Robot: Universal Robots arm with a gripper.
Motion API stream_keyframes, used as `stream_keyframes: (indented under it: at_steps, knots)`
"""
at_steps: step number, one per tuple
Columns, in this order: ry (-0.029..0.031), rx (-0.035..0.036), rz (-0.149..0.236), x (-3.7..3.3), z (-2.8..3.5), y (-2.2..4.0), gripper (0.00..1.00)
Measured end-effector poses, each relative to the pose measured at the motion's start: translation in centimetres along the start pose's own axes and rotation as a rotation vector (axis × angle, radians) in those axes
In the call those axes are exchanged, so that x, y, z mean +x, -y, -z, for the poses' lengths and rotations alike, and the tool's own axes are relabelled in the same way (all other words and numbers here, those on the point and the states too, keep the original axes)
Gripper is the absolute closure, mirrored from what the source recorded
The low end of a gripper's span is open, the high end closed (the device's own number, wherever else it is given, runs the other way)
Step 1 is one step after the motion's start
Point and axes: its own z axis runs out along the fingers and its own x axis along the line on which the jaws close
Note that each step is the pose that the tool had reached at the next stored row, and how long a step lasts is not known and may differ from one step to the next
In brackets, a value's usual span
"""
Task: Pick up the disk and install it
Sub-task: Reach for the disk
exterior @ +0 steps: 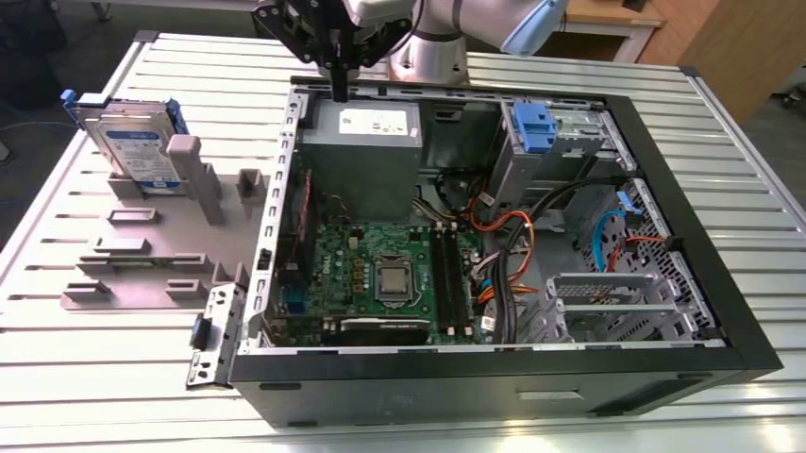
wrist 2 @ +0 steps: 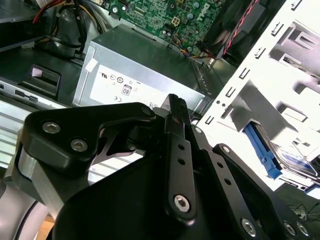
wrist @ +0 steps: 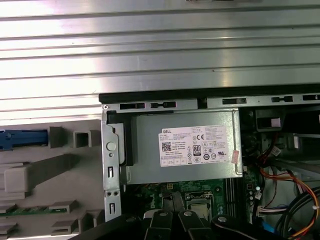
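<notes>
The disk (exterior: 132, 146) is a silver hard drive with a blue-and-white label and blue side rails. It stands upright in the grey holder (exterior: 151, 236) at the exterior view's left, outside the computer case. Its blue rail also appears in the first wrist view as the disk (wrist: 22, 139), and in the second wrist view the disk (wrist 2: 287, 160) lies past the case wall. My gripper (exterior: 340, 92) hangs over the case's rear edge above the power supply, well to the right of the disk. Its black fingers (wrist 2: 175, 107) are shut together with nothing between them.
The open computer case (exterior: 680, 189) takes up the table's middle, with the grey power supply (exterior: 365, 142), the motherboard (exterior: 377, 274), loose cables (exterior: 504, 226) and a drive bay with a blue latch (exterior: 535, 127) inside. The slatted metal table (exterior: 113, 368) runs around it.
</notes>
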Motion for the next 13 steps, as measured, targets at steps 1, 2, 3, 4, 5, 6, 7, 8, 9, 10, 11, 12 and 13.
stream_keyframes:
  at_steps: [1,2,3,4,5,6,7,8,9,10,11,12,13]
  knots:
    - [0.0000,0.0000,0.000,0.02,0.00,0.00,0.89]
    - [0.0000,-0.0001,0.000,0.16,0.00,0.01,0.89]
    - [0.0000,0.0000,0.000,0.28,0.00,0.02,0.89]
    - [0.0000,0.0000,0.000,0.30,0.00,0.02,0.89]
    - [0.0000,-0.0001,0.000,0.32,0.00,0.02,0.89]
    - [0.0000,0.0000,0.000,0.35,0.00,0.03,0.89]
    - [0.0000,0.0000,0.000,0.38,0.00,0.03,0.89]
    - [0.0000,0.0000,0.000,0.40,0.00,0.03,0.89]
    - [0.0000,0.0000,0.000,0.41,0.01,0.03,0.89]
    - [0.0000,0.0000,0.000,0.43,0.00,0.03,0.89]
    - [0.0000,0.0000,0.000,0.45,0.01,0.04,0.89]
    - [0.0000,0.0000,0.000,0.47,0.01,0.04,0.89]
    - [0.0000,0.0000,0.000,0.49,0.00,0.04,0.89]
